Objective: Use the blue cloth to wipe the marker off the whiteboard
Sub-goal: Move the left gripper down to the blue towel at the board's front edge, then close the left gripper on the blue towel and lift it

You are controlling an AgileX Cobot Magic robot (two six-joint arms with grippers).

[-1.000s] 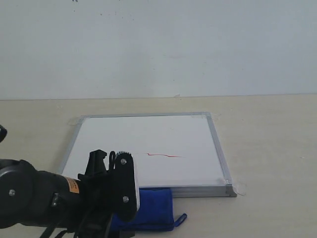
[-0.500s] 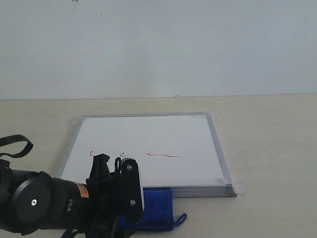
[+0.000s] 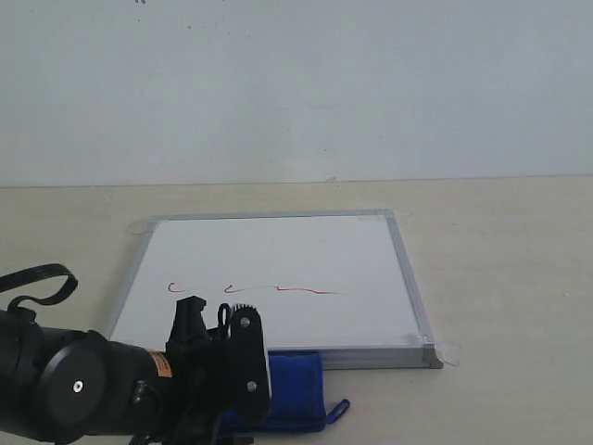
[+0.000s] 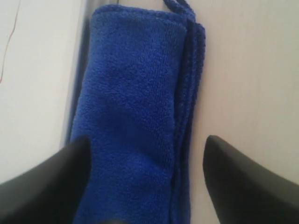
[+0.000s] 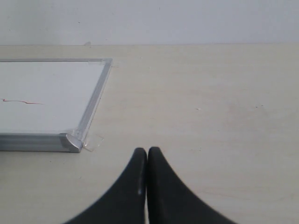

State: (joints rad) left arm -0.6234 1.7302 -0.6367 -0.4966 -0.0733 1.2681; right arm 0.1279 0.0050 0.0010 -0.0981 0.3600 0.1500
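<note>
The whiteboard (image 3: 269, 278) lies flat on the table, silver-framed, with the red marker (image 3: 250, 289) scribble running across its lower middle. The folded blue cloth (image 3: 295, 389) lies on the table against the board's near edge, its loop (image 3: 338, 409) sticking out. My left gripper (image 4: 147, 144) is open directly over the blue cloth (image 4: 135, 116), one finger on each side of it, not closed on it. The board's frame (image 4: 77, 84) runs beside the cloth. My right gripper (image 5: 147, 151) is shut with nothing in it, over bare table near the whiteboard's corner (image 5: 70, 140). It does not show in the exterior view.
The left arm's black body (image 3: 102, 389) fills the lower left of the exterior view and hides part of the cloth. A clear tape tab (image 5: 96, 142) sticks out at the board's near right corner. A pale wall stands behind the table.
My left arm has sunk lower and toward the near edge, uncovering the left part of the red scribble. The cloth and board have not moved.
</note>
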